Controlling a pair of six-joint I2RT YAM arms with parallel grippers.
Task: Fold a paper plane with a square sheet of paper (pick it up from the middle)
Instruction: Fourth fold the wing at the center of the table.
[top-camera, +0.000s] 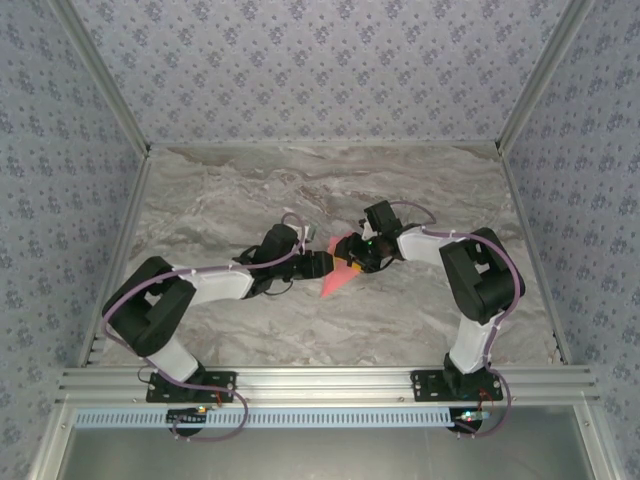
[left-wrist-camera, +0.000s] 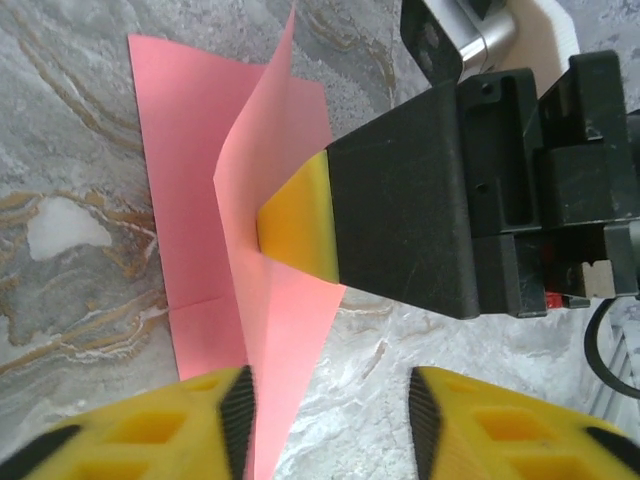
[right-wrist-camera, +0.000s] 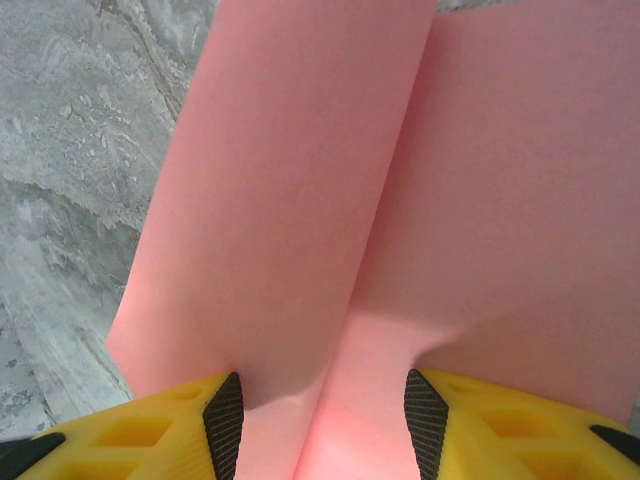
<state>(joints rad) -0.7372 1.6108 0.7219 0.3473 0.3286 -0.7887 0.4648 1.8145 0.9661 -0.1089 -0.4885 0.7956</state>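
The salmon-pink square sheet of paper (top-camera: 338, 276) lies mid-table, partly folded, between both grippers. In the left wrist view one flap of the sheet (left-wrist-camera: 262, 190) stands up along a crease while the rest lies flat. My right gripper (top-camera: 360, 256) is open, and its yellow finger (left-wrist-camera: 298, 222) presses against the raised flap. In the right wrist view the paper (right-wrist-camera: 330, 180) forms a valley crease running between the spread fingers of the right gripper (right-wrist-camera: 320, 425). My left gripper (left-wrist-camera: 330, 415) is open, and the paper's narrow end lies clear of its fingers. The paper plane is only partly folded.
The marbled grey table (top-camera: 420, 190) is walled by patterned panels on three sides. An aluminium rail (top-camera: 330, 382) runs along the near edge by the arm bases. Bare tabletop (left-wrist-camera: 70, 250) lies left of the paper.
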